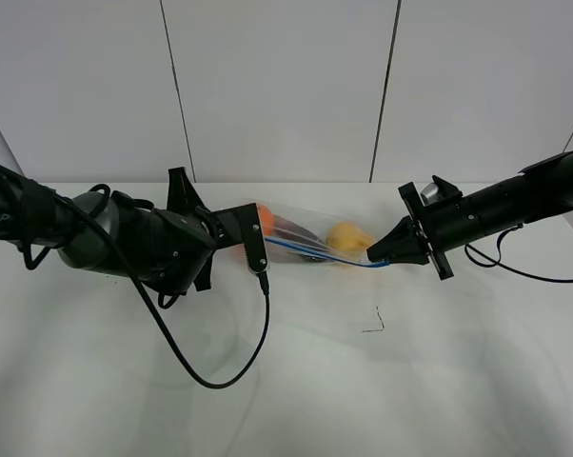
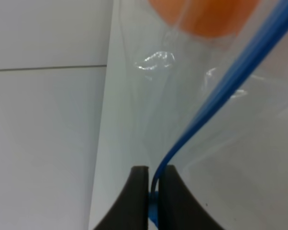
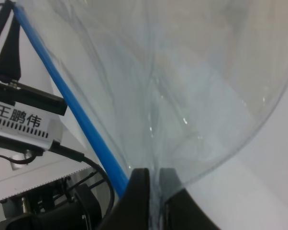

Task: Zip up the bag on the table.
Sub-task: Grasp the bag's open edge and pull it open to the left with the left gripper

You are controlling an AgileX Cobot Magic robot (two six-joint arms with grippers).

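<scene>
The clear bag (image 1: 310, 240) is held stretched between both arms just above the white table (image 1: 286, 381), with orange and yellow produce inside. Its blue zipper strip (image 1: 315, 251) runs along the near edge. My left gripper (image 1: 261, 249) is shut on the strip's left end; in the left wrist view the blue zipper strip (image 2: 220, 91) enters between the black fingertips (image 2: 140, 191). My right gripper (image 1: 374, 259) is shut on the bag's right end; in the right wrist view the clear bag (image 3: 182, 86) film is pinched between its fingers (image 3: 139, 191), the blue zipper strip (image 3: 72, 105) beside them.
A black cable (image 1: 210, 362) loops from the left arm onto the table in front. A small dark mark (image 1: 374, 322) lies on the table near the middle. White wall panels stand behind the table.
</scene>
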